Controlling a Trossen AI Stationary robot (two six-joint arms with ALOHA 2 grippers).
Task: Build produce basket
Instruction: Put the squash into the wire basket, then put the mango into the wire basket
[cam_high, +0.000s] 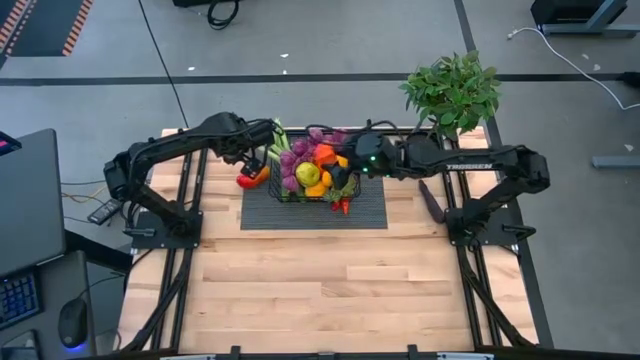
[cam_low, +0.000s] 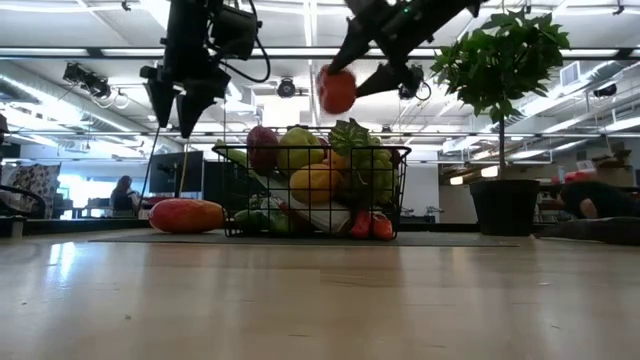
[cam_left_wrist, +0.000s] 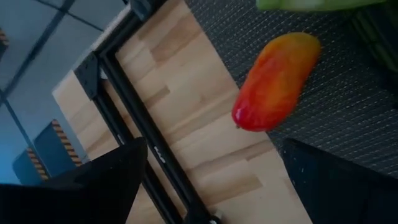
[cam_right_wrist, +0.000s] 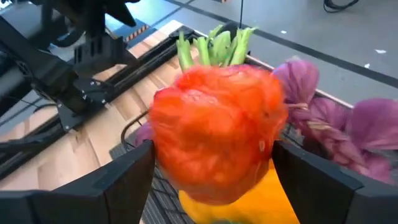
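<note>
The right claw (cam_low: 352, 82) hangs directly above the basket (cam_low: 316, 192), its 2 fingers spread either side of a red pepper (cam_low: 337, 90). The left claw (cam_low: 185, 110), spread and empty, hovers over a red-orange mango (cam_low: 186, 215) lying lengthwise on the mat beside the basket.

A black wire-grid basket (cam_high: 318, 190) holds purple onions (cam_high: 300, 150), a yellow-green fruit (cam_high: 308, 174) and an orange one (cam_high: 325, 154). A red-to-orange mango-like fruit (cam_left_wrist: 277, 81) lies on the dark grey woven mat (cam_left_wrist: 348, 118). The desk (cam_high: 330, 280) is pale striped wood.
</note>
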